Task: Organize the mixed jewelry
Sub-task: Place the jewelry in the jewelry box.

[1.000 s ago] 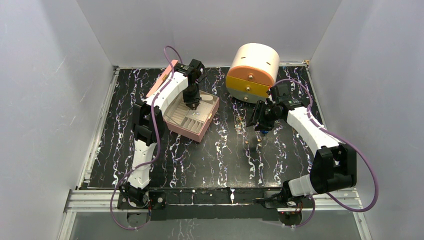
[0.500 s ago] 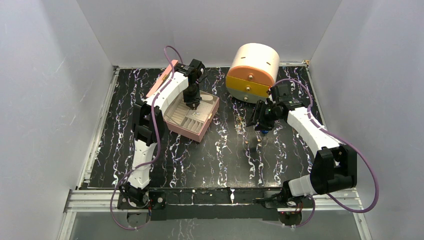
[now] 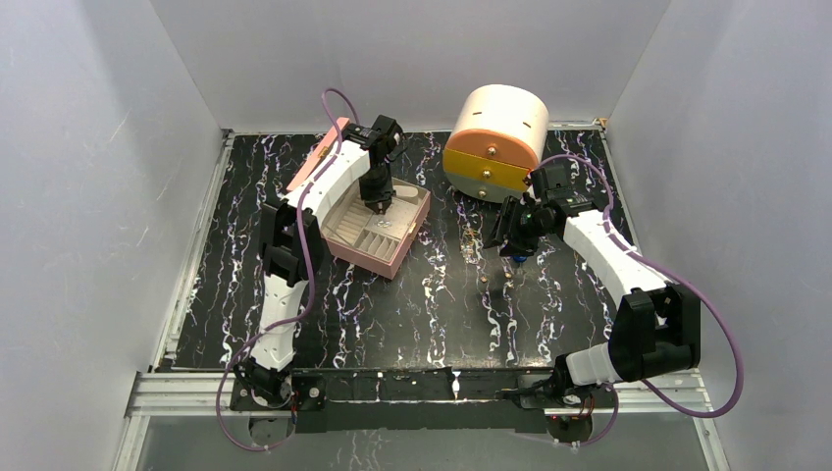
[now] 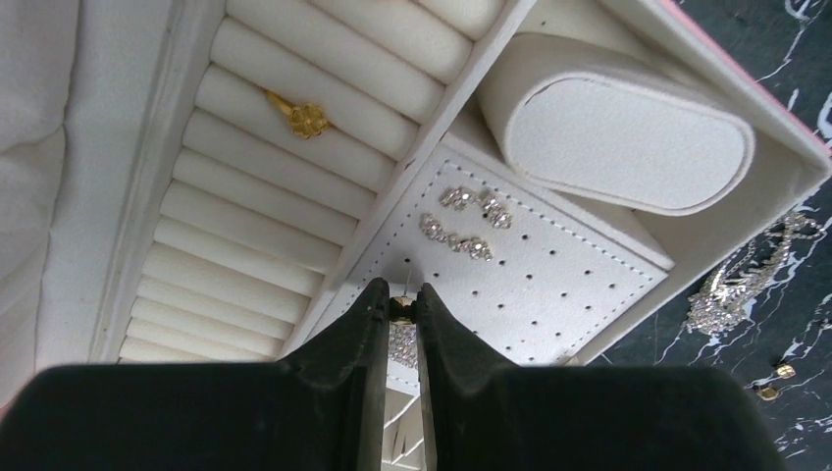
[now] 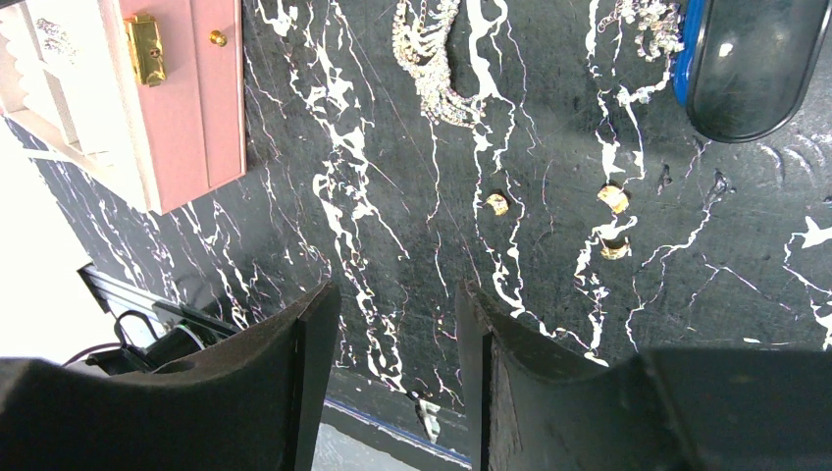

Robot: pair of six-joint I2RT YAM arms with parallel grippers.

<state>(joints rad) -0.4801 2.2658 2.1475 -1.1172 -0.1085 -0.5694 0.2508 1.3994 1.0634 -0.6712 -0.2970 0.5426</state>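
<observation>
1. The left pincer (image 4: 400, 306) is almost pressed together and pinches a tiny gold-glinting jewel (image 4: 400, 312) between its black fingertips. The jewel is too small to say exactly what kind it is.
2. This pincer hangs over the open pink jewellery box with cream lining (image 3: 368, 257), just above the white perforated earring pad (image 4: 569, 285) inside it.
3. Several small sparkling silver earrings (image 4: 469, 243) sit in the holes of the pad, in 2 short rows.
4. To the left of the pad is the section of cream ring rolls (image 4: 255, 226). 1 gold flower-shaped ring (image 4: 299, 116) is stuck between 2 rolls.
5. A white oval cushion (image 4: 628, 128) lies in the compartment beside the pad.
6. The right pincer (image 5: 397, 299) is half open and holds nothing. It hovers above the black bench with white marble veins (image 3: 432, 314), well apart from the box.
7. On the bench in front of the right pincer lie 3 small gold pieces (image 5: 613, 197), near each other but not touching.
8. Beyond them a silver sparkling chain (image 5: 432, 59) lies in a heap. A blue elongated object (image 5: 746, 59) lies at the corner of the right wrist view.
9. A round cream cabinet with 1 orange and 1 yellow drawer (image 3: 495, 137) stands at the far side of the bench.
</observation>
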